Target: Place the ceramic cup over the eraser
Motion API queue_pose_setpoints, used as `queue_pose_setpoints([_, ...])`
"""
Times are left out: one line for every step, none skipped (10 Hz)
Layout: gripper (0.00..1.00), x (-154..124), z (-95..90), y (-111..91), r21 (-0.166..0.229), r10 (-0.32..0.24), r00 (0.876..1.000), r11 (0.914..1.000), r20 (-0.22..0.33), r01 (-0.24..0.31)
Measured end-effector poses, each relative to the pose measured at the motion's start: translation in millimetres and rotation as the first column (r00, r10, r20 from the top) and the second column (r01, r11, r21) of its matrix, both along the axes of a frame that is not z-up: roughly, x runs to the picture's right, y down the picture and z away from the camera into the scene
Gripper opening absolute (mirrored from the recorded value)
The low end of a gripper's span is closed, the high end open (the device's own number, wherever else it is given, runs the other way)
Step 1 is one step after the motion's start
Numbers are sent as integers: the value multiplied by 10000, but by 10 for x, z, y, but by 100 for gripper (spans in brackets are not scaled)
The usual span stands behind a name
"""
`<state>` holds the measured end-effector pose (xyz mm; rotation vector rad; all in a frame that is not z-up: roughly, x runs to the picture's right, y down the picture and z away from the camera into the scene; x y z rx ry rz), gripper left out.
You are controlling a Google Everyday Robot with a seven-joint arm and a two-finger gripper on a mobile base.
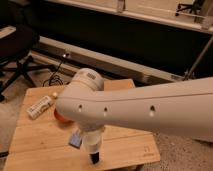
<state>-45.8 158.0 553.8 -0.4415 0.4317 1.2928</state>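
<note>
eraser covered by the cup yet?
Not fully: the eraser shows below the cup, held under the arm. The gripper is hidden behind the arm.

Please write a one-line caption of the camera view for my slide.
Gripper holds the ceramic cup high above the eraser on the wooden table.
</note>
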Motion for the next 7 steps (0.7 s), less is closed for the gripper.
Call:
queue_pose_setpoints([0,-45,12,100,-8,-99,9999,10000,77,99])
queue_pose_setpoints([0,-65,33,162,-51,-157,9998,9999,82,157])
queue_pose_setpoints([0,-85,60,219,-107,-226,9997,9997,67,227])
queue_pose_setpoints([0,-92,78,247,-134,-248,9997,9996,15,248])
queue_pose_setpoints([0,-79,106,275,-157,-315,9994,9994,-158,312])
queue_pose_setpoints([0,-69,127,273,-96,-329,9989,9994,-329,326])
queue_pose_setpoints([0,-45,147,256,-3,-287,9981,9996,-539,288])
